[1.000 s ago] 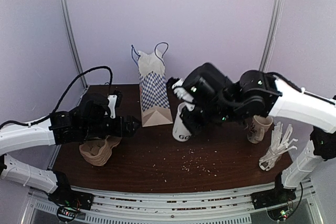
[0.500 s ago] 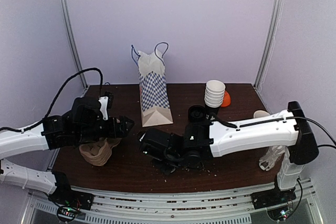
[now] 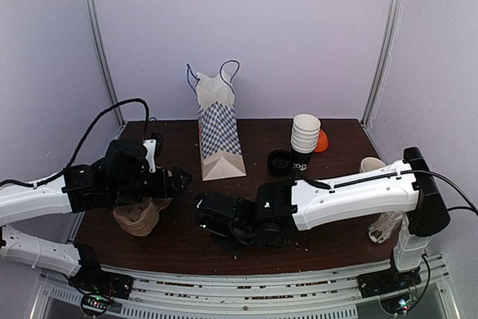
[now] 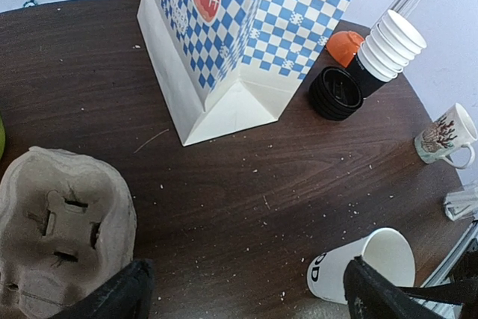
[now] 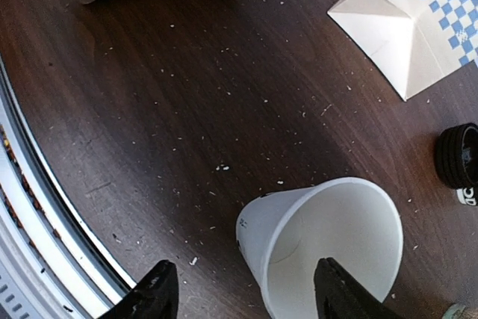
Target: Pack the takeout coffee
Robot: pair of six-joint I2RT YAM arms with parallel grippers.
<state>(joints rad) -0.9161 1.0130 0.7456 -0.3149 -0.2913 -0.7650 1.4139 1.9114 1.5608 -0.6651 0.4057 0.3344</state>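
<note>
The takeout coffee is a white paper cup (image 5: 299, 237) with black print; its mouth is open and no lid is on it. It rests near the table's front edge, right of centre in the left wrist view (image 4: 351, 270). My right gripper (image 5: 245, 296) is open: one finger is left of the cup, the other over its mouth. The top view hides the cup under that gripper (image 3: 213, 218). Near the pulp cup carriers to the cup's left, my left gripper (image 4: 246, 296) is open and holds nothing.
A blue-checked paper bag (image 3: 219, 132) stands at the back centre. Black lids (image 4: 336, 93), a stack of lidless cups (image 4: 385, 46) and an orange lid (image 4: 343, 46) sit right of it, with a mug (image 4: 444, 134) farther right. Pulp cup carriers (image 4: 60, 237) lie left.
The right arm swung the cup from beside the bag down to the table's front. Its jaws, shut until half a second ago, have now opened. The left arm barely moved.
</note>
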